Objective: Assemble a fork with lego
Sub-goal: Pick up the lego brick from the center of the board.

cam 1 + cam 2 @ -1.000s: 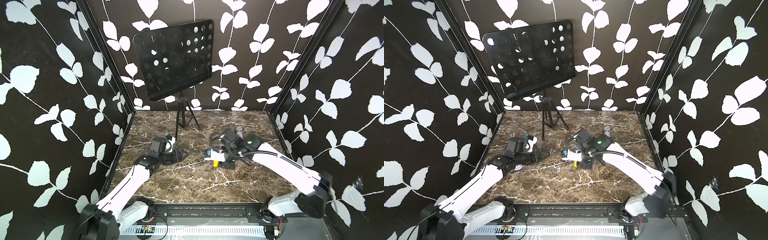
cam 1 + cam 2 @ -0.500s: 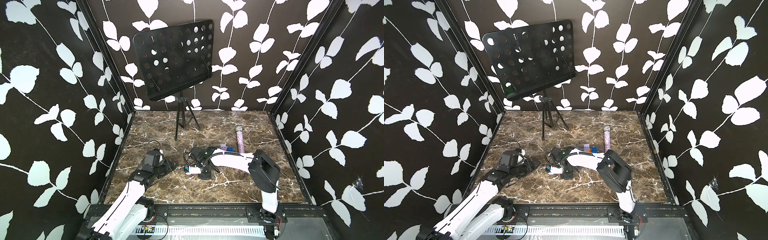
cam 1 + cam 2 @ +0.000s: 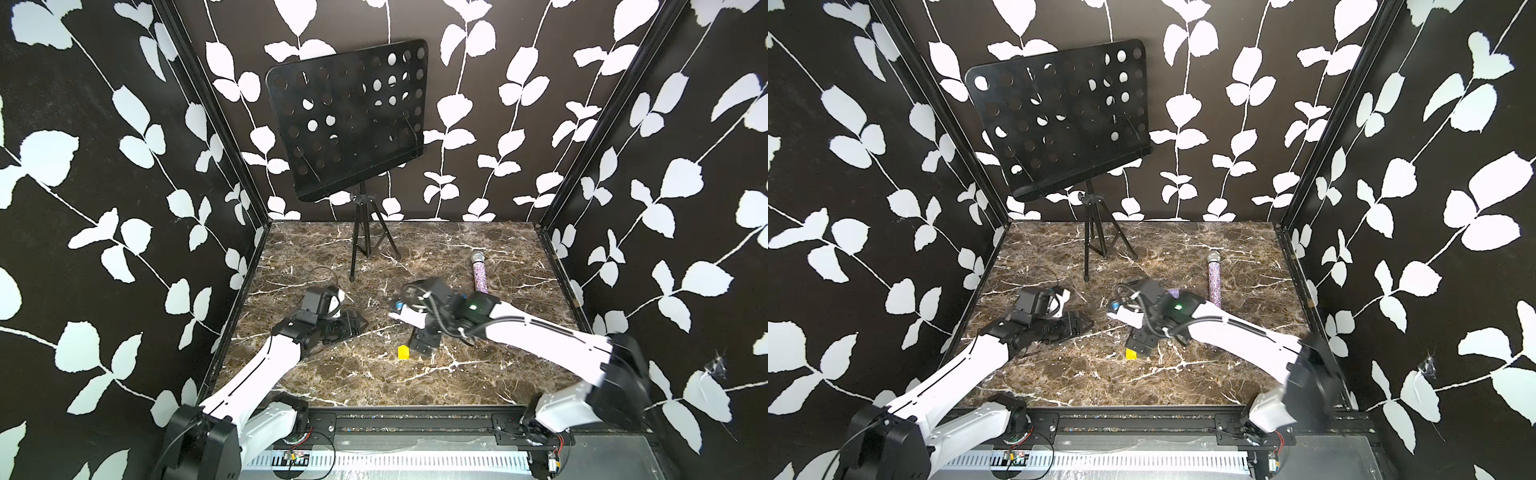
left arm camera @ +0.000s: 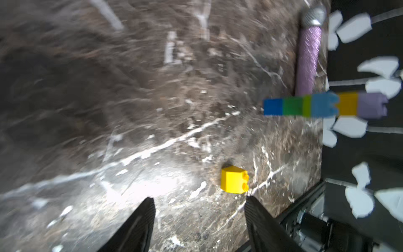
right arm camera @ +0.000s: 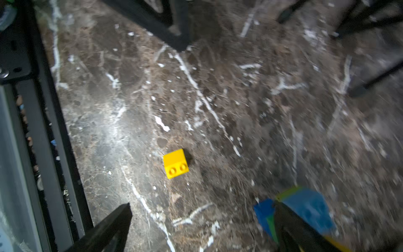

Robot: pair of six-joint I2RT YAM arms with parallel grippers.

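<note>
right pincer [image 5: 202, 204] spread wide, nothing between the fingers, low over the tabletop [image 3: 365, 386] near the middle. fork [image 5: 309, 207] is blurred, its blue/green end right at one finger of that pincer and partly behind it; can't tell if it touches or rests on the tabletop. left wrist view shows it as a straight strip: blue, green, lime, blue, orange, lilac. loose yellow brick [image 5: 175, 163] lies on its side on the tabletop, studs sideways, just beside the right pincer, apart from the fork. left pincer [image 4: 199, 197] also parted, empty, pointed toward that brick. glittery microphone [image 3: 478, 272] lies near the right edge; music stand [image 3: 349, 124] at the back.
</note>
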